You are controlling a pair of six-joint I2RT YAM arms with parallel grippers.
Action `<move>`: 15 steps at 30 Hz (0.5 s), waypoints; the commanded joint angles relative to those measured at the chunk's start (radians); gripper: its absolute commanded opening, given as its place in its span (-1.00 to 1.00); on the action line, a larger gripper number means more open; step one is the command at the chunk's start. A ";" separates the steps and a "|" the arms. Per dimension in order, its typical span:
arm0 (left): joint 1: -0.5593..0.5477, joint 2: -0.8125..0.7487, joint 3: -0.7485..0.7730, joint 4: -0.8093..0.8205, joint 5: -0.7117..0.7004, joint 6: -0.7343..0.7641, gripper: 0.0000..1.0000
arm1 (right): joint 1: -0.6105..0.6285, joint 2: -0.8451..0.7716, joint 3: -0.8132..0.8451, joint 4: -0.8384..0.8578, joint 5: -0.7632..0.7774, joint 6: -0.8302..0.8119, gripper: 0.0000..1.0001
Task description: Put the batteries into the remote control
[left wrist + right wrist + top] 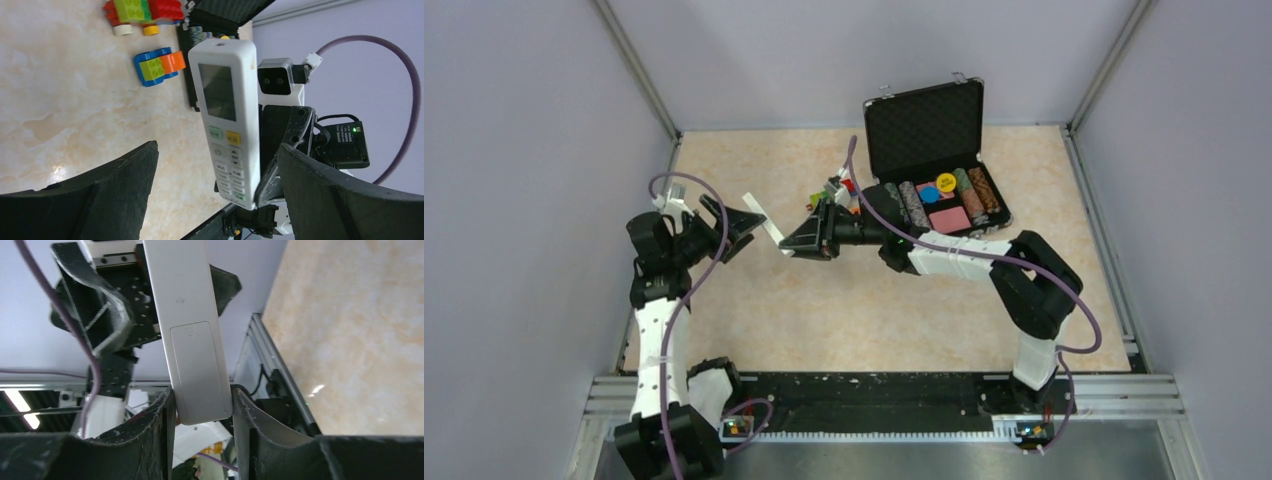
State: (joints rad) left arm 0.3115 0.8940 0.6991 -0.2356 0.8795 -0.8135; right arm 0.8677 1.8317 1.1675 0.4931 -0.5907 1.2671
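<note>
White remote control (192, 340), pinched in right jaws, left jaws spread

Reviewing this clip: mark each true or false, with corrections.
1. The right gripper clamps one end of the remote control. True.
2. The battery cover has been taken off. False: it sits closed on the remote's back.
3. The left gripper is shut on the remote. False: its fingers stand wide apart, not touching it.
4. The black case on the table is open. True.
</note>
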 commanded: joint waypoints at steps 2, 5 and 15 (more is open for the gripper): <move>-0.022 -0.024 0.008 0.196 0.061 -0.092 0.84 | 0.000 -0.051 0.013 0.256 -0.026 0.236 -0.85; -0.040 -0.022 -0.005 0.280 0.074 -0.143 0.81 | 0.009 -0.038 0.005 0.302 -0.031 0.288 -0.85; -0.121 0.008 -0.014 0.332 0.018 -0.179 0.07 | 0.024 0.002 -0.026 0.387 -0.021 0.415 -0.85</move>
State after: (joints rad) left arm 0.1993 0.8902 0.6971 0.0250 0.9161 -0.9787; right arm 0.8818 1.8286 1.1416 0.7757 -0.6071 1.6165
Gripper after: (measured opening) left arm 0.630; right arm 0.392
